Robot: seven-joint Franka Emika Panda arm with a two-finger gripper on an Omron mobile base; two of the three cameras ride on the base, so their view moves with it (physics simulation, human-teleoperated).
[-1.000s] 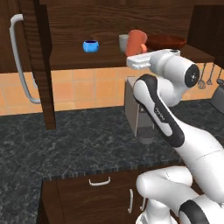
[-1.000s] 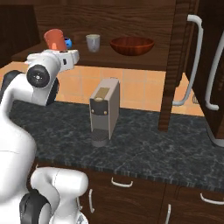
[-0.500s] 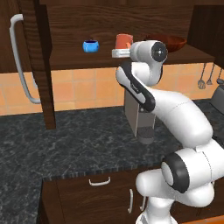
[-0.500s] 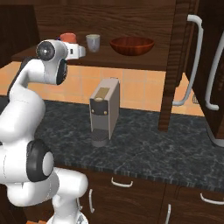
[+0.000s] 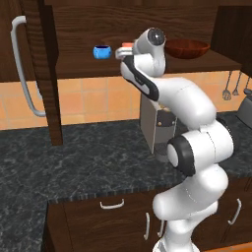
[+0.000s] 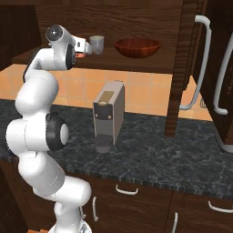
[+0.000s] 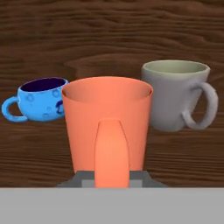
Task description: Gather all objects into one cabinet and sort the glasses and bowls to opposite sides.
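Note:
In the hand view the orange-red cup (image 7: 107,124) stands right in front, handle toward the camera, with my gripper (image 7: 111,180) shut on its lower part. Behind it to the left is the squat blue cup (image 7: 41,104), and to the right the grey mug (image 7: 175,94), both on the cabinet shelf (image 7: 109,35). From the left base view my gripper (image 5: 121,52) reaches into the dark wood cabinet (image 5: 88,69), just right of the blue cup (image 5: 102,51); the reddish-brown bowl (image 5: 187,47) sits at the shelf's right. The grey mug (image 6: 96,44) and the bowl (image 6: 136,47) are also seen from the right.
The grey-beige coffee machine (image 6: 108,113) stands on the dark counter (image 6: 150,154) under the shelf. The cabinet's open door (image 5: 42,74), with its curved silver handle (image 5: 22,64), hangs on the left. A silver toaster (image 5: 245,110) and hanging utensils (image 5: 229,91) are far right.
The arm has swung leftward and stretched into the cabinet, carrying the orange-red cup from in front of the bowl to a spot between the blue cup and the grey mug.

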